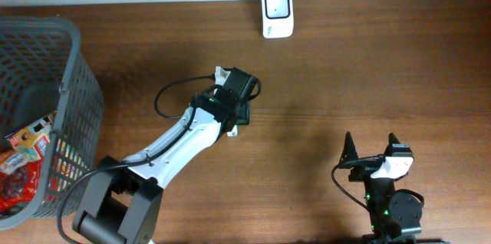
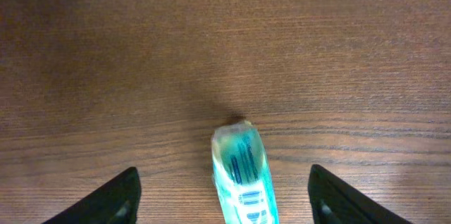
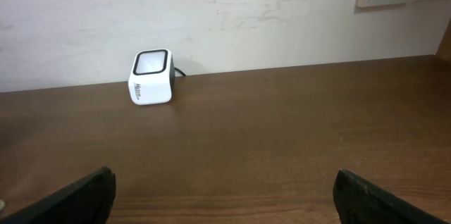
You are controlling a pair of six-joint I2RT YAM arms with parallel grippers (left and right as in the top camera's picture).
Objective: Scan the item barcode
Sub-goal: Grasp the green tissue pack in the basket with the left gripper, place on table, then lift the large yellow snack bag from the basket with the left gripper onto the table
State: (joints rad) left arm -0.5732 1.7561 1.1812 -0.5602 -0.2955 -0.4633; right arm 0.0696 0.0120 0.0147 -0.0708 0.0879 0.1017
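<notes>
One slim, glossy teal packet with a rounded, crimped end lies flat on the brown wood-grain tabletop. Dark stripes and a block of short bars are printed along its top. It lies between the left jaws, which stand wide apart, one dark wedge-shaped finger on either side and neither touching it. In the overhead view the white left arm with its black wrist covers the packet.

One small white box-shaped scanner with a dark-framed pale square window stands at the far edge of the tabletop, by the pale wall and well apart from the packet.

The right jaws are apart too, with nothing between them, on the black right arm at the near edge.

One grey plastic mesh basket at the left holds several bright printed snack packets.
</notes>
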